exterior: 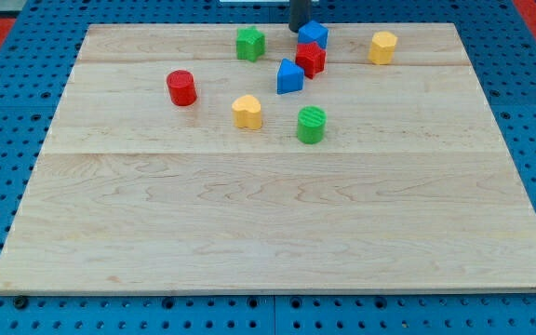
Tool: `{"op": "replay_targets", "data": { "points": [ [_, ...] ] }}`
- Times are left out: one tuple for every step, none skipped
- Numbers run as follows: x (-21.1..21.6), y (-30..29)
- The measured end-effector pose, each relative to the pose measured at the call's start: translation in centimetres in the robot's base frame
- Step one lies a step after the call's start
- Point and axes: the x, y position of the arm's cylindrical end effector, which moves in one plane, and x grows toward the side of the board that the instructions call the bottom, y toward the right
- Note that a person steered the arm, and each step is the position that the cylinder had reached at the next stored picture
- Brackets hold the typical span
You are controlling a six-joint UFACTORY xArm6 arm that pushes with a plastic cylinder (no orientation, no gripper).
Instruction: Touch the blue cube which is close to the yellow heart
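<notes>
A blue cube [289, 76] sits above and right of the yellow heart [247, 112], in the upper middle of the wooden board [268, 214]. A second blue block [313, 34] lies at the board's top edge, with a red block [311, 59] just below it. My tip [298, 30] comes down from the view's top, right beside the left side of that upper blue block; I cannot tell if they touch. The tip is well above the blue cube near the heart, and apart from it.
A green block [249, 43] lies left of the tip. A yellow block [382, 46] is at the top right. A red cylinder [181, 87] is left of the heart, and a green cylinder [311, 124] is to its right.
</notes>
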Motion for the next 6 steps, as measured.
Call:
{"op": "replay_targets", "data": {
  "points": [
    [1.8,1.0],
    [1.9,0.6],
    [1.6,-3.7],
    [4.0,-1.1],
    [9.2,-0.9],
    [11.3,-0.2]
  ]
}}
